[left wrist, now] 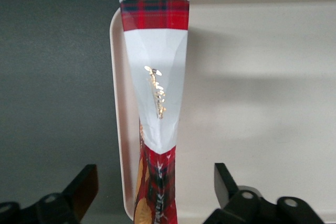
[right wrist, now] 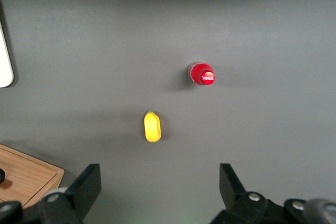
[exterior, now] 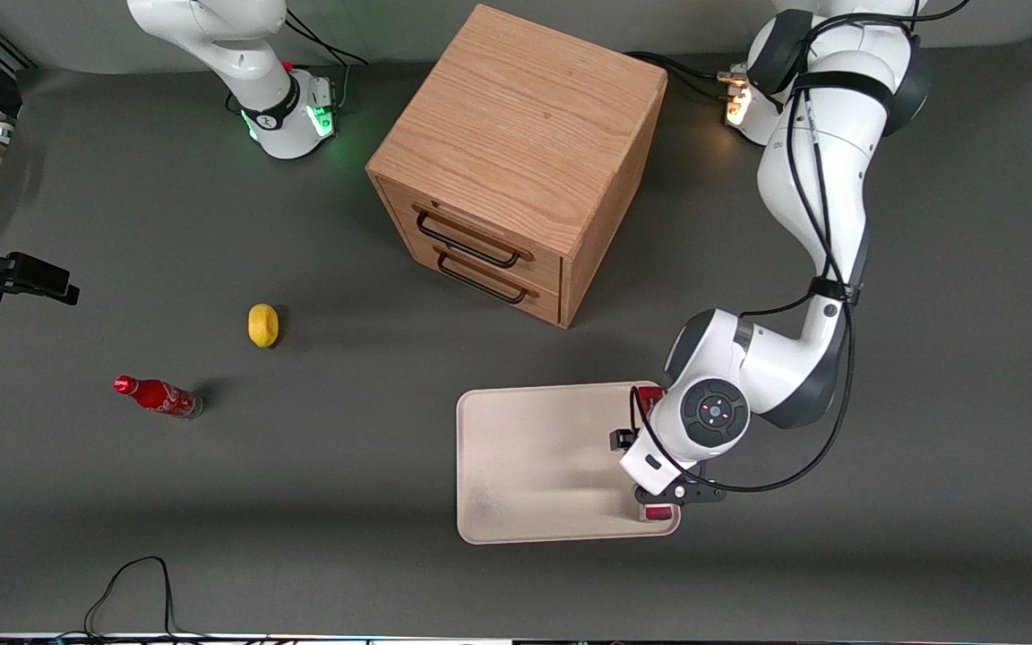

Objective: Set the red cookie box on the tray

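The red cookie box [left wrist: 157, 77], long and thin with tartan ends and a white face, lies on the off-white tray [left wrist: 262, 103] along the rim at the working arm's end. From the front, only its red ends [exterior: 657, 513] show from under the wrist. My left gripper [left wrist: 156, 187] hovers directly over the box, open, with one finger on each side and clear gaps to the cardboard. In the front view the gripper [exterior: 664, 470] is above that same edge of the tray [exterior: 534, 466].
A wooden drawer cabinet [exterior: 516, 134] stands farther from the front camera than the tray. A yellow lemon [exterior: 262, 324] and a small red soda bottle [exterior: 158, 397] lie toward the parked arm's end. A black cable [exterior: 135, 582] loops at the table's near edge.
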`<state>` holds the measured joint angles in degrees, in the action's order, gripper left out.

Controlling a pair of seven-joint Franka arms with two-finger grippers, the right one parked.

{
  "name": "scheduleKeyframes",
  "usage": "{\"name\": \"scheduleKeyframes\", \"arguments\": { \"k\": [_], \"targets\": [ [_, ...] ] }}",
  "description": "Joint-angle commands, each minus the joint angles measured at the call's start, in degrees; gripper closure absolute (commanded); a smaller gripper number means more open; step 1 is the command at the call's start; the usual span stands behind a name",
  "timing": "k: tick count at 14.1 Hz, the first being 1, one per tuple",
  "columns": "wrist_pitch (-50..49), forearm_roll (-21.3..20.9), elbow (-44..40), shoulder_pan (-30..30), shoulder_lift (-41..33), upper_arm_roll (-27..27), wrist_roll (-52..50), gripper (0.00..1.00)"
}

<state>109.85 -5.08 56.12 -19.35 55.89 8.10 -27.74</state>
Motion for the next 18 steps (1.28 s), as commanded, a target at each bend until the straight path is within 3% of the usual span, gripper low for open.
{"name": "scheduleKeyframes", "arguments": {
  "k": [1, 7, 9, 13, 17, 18],
  "targets": [
    [-3.49, -0.9, 0.14, 0.19, -2.19, -0.19, 0.76, 0.0],
    [-18.33, 0.51, 0.75, 5.91, -13.06, 0.17, 6.39, 0.0],
    [-17.66, 0.6, 8.95, 8.35, -21.65, 0.16, 6.56, 0.0],
    [-8.53, 1.03, 36.37, 16.96, -43.62, 0.34, 13.49, 0.0],
    [-11.84, 0.95, 43.02, 18.92, -52.1, -1.15, 13.77, 0.0],
    [-13.42, 0.86, 42.76, 15.09, -53.5, -5.77, 14.03, 0.0]
  ]
}}
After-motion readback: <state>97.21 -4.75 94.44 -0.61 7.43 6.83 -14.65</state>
